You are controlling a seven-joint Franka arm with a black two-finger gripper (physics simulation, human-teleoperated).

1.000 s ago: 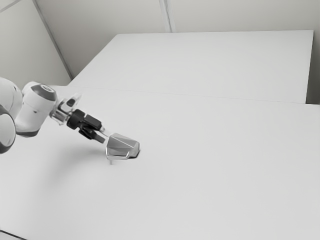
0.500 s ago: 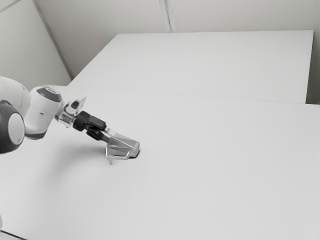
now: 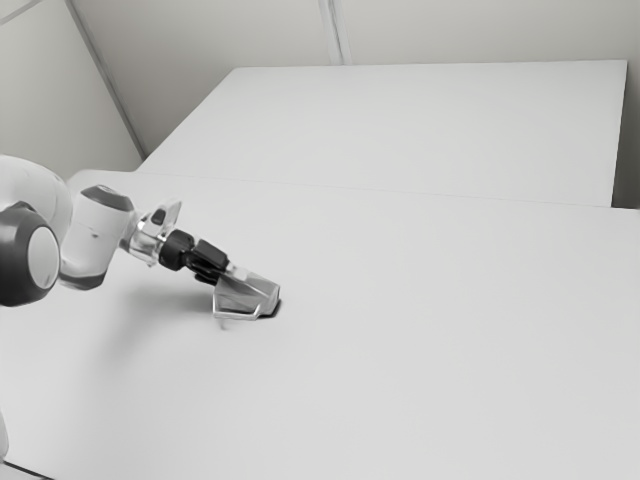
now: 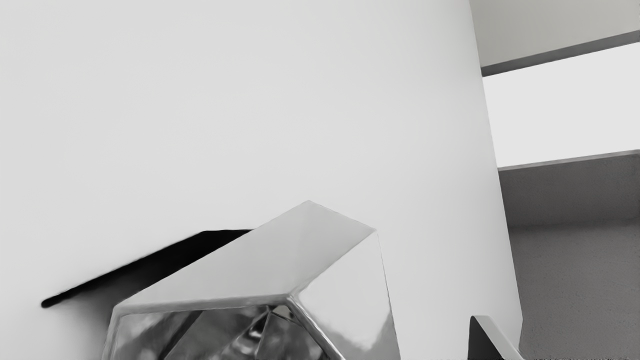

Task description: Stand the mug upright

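Mug [image 3: 255, 290], silvery and faceted, lies on its side on the white table [image 3: 420, 330], toward the exterior view's left, just at the end of the robot's reach. Its flat sides meet in sharp creases, and its outer faces are smooth and pale. The open mouth is turned toward the gripper [image 3: 229, 277]; the wrist view looks partly into it, past an angular, bright-edged rim [image 4: 200, 305], to a shiny interior with dark and light reflections. A narrow black shadow [image 4: 150, 267] lies on the tabletop alongside the mug. The black gripper slants down to the mouth end, overlapping the mug in the exterior view. It is open: one fingertip [image 4: 492, 340], with a dark inner face and a lighter edge, stands beside the mug in the wrist view, a strip of table between the two. How the other fingertip meets the mug cannot be told. Behind the gripper, the white arm [image 3: 98, 235] with grey joint covers comes in from the exterior view's left, low over the table. Farther out, a second broad white surface [image 3: 400, 130] lies beyond the table, with pale walls [image 3: 230, 30] behind it.
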